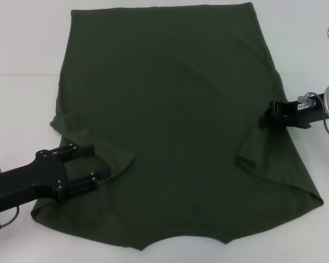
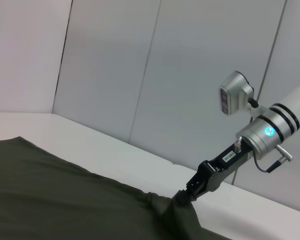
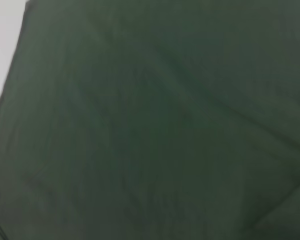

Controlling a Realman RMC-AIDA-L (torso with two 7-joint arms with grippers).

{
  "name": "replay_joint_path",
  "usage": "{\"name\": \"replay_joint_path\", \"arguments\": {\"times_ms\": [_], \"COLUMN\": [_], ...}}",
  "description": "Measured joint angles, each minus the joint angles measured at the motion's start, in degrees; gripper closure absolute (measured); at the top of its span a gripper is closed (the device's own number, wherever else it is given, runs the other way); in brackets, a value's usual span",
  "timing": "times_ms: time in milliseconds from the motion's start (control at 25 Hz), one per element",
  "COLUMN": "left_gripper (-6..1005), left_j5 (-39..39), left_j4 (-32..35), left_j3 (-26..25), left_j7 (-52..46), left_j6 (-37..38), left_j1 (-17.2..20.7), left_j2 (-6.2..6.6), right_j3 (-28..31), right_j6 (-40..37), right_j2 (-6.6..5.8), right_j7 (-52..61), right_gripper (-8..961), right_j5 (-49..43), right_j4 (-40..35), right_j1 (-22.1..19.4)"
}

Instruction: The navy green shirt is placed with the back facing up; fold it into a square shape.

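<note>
The navy green shirt (image 1: 175,109) lies spread on the white table (image 1: 22,109), with its collar notch at the near edge. Both sleeves are folded inward over the body. My left gripper (image 1: 90,167) is at the shirt's near left, open, with its fingers (image 1: 79,149) spread over the folded left sleeve. My right gripper (image 1: 266,116) is at the shirt's right edge, shut on the fabric. In the left wrist view the cloth (image 2: 65,200) puckers up where the right gripper (image 2: 182,196) pinches it. The right wrist view is filled with shirt fabric (image 3: 150,120).
The bare white table top (image 1: 16,44) runs along the left and far left of the shirt, and a strip shows at the right (image 1: 323,164). A grey panelled wall (image 2: 140,75) stands behind the table.
</note>
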Motion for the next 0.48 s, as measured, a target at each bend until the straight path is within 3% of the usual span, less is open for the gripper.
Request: {"name": "replay_joint_path", "arguments": {"times_ms": [120, 480], "left_gripper": [299, 299], "left_j5": [0.0, 0.2], "left_j4": [-0.1, -0.2], "left_j3": [0.0, 0.0], "left_j7": [0.0, 0.0], "left_j6": [0.0, 0.0], "left_j1": [0.2, 0.7], "left_j2": [-0.03, -0.26], "right_j3": [0.0, -0.5], "right_j6": [-1.4, -1.7], "right_j2": [0.43, 1.53], "right_j7": [0.9, 0.1], "right_gripper": [915, 915], "right_j5": [-5.6, -11.0], "right_j4": [-1.7, -2.9], "right_j1": [1.7, 4.3]}}
